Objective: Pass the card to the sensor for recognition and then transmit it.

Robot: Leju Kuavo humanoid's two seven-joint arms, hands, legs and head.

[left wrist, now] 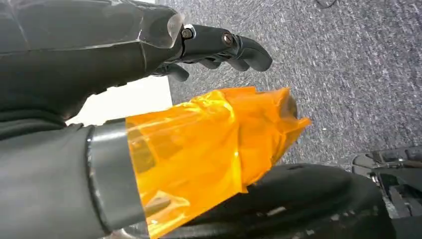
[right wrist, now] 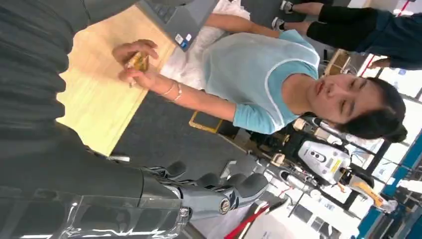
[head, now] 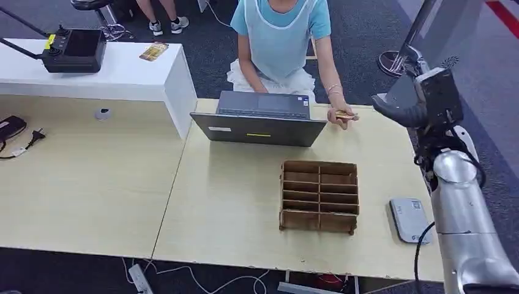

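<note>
**Card at far edge in a person's hand; robot hands empty**

At the far edge of the light wooden worktop [head: 245, 202], just right of the open grey laptop [head: 260, 119], a seated person's hand [head: 340, 115] pinches the small gold-coloured card [head: 344, 115]. The card lies roughly flat, its long axis running along the far edge, one end pointing outward to the right beyond the fingers. The right wrist view shows the same card [right wrist: 138, 61] between thumb and fingers, over the worktop.

The robot's right hand [head: 407, 110] is raised off the right edge of the worktop, level with the card but apart from it. Its fingers [right wrist: 234, 186] are gently curved and apart, holding nothing and touching nothing. The silver right arm [head: 465, 226] rises steeply from the near right corner.

The robot's left hand [left wrist: 214, 47] hangs over grey carpet [left wrist: 348, 74], fingers loosely curled and empty, its thumb wrapped in orange film [left wrist: 209, 144].

A brown compartmented wooden box [head: 319, 196] sits mid-worktop; the flat grey sensor pad [head: 410, 219] lies just beside it, near the right edge.
</note>
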